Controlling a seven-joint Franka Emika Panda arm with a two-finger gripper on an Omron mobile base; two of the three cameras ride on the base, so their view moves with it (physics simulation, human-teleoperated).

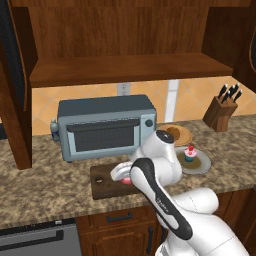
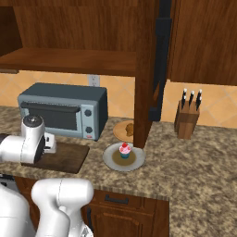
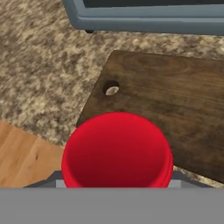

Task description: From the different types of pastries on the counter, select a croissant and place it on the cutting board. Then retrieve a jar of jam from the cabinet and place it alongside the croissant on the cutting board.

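Observation:
My gripper is shut on the jar of jam, whose red lid hides the finger tips. The jar hangs low over the near corner of the dark cutting board, close to its round hole. From the left base, the red jar peeks out beside my hand above the board. A small brown croissant lies on a tan plate behind the board's right end. The pink-frosted cupcake stands on a grey plate. The bare cabinet shelf runs above the counter.
A blue-grey toaster oven stands right behind the board. A knife block is at the back right. An open cabinet door hangs over the croissant's plate; another door juts out at left.

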